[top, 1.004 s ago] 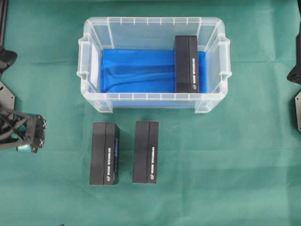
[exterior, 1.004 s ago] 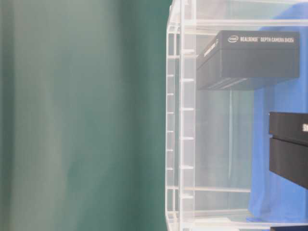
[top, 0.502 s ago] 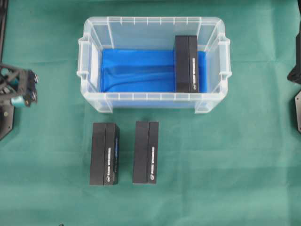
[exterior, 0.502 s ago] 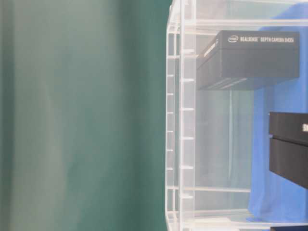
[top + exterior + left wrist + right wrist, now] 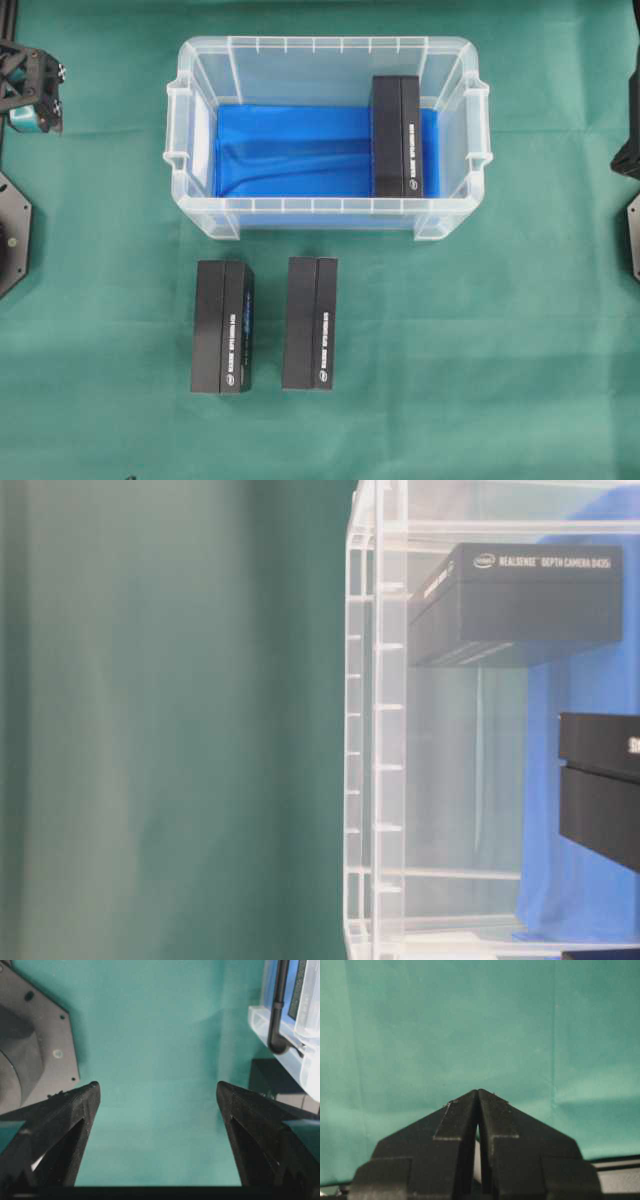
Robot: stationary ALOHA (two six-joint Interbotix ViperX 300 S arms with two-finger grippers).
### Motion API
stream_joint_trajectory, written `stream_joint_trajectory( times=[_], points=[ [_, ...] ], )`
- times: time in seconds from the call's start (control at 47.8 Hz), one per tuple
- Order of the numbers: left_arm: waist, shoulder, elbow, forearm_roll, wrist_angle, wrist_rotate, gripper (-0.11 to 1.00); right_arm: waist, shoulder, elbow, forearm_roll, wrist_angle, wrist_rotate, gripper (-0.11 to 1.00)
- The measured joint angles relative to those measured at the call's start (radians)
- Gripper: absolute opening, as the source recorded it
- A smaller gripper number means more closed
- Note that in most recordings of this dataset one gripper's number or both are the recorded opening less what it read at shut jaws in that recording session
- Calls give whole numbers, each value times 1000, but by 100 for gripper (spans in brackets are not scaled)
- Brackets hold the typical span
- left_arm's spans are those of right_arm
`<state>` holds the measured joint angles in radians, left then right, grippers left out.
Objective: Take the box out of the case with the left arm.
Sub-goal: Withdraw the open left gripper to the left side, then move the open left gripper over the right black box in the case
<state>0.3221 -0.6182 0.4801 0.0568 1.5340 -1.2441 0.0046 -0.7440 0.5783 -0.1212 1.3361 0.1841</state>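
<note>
Black rectangular cardboard box (image 5: 397, 136) with white print sits inside the large clear plastic tub (image 5: 200, 140), at its right end, lying on the bright blue floor sheet (image 5: 290, 150). Overhead view: two more black boxes lie outside on the green cloth (image 5: 480, 330) in front of the tub, the left outside box (image 5: 222, 327) and the right outside box (image 5: 309, 323) side by side, apart from each other. Left gripper (image 5: 30, 90), black lattice frame with teal pads, is at the far upper-left edge, well apart from the tub, holding nothing. Right arm only shows as dark parts at the right edge.

Table-level view: tub's ribbed wall (image 5: 375, 730) fills the right half, blurred green cloth on the left. Black box (image 5: 520, 600) seen through the clear plastic, print reads as a depth camera label. Another dark box face (image 5: 600, 785) shows lower right; cannot tell whether inside or outside the tub.

Left wrist view: left gripper (image 5: 157, 1095) fingers spread wide, bare green cloth between them, nothing gripped. Grey hexagonal base plate (image 5: 35, 1050) at left. Corner of the clear tub (image 5: 285, 1055) at the right edge, a dark box (image 5: 272, 1077) just below it.

Right wrist view: right gripper (image 5: 478, 1094) fingers pressed together over plain green cloth, pinching nothing.
</note>
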Motion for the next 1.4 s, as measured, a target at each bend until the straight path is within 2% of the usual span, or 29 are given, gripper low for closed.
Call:
stream_joint_trajectory(
  times=[0.565, 0.837, 1.004, 1.192, 1.401],
  points=[
    [2, 12, -2, -21, 0, 2, 93, 0, -2, 0, 0, 0, 0, 3],
    [-18, 100, -54, -23, -23, 5, 93, 0, 0, 0, 2, 0, 0, 3],
    [-37, 187, -124, -23, -63, -6, 93, 0, 0, 0, 2, 3, 0, 3],
    [-60, 327, -250, -25, -87, -9, 93, 0, 0, 2, -5, 37, 0, 3],
    [-84, 538, -459, -25, -97, -9, 93, 0, 2, 12, -6, 80, 0, 3]
  ],
)
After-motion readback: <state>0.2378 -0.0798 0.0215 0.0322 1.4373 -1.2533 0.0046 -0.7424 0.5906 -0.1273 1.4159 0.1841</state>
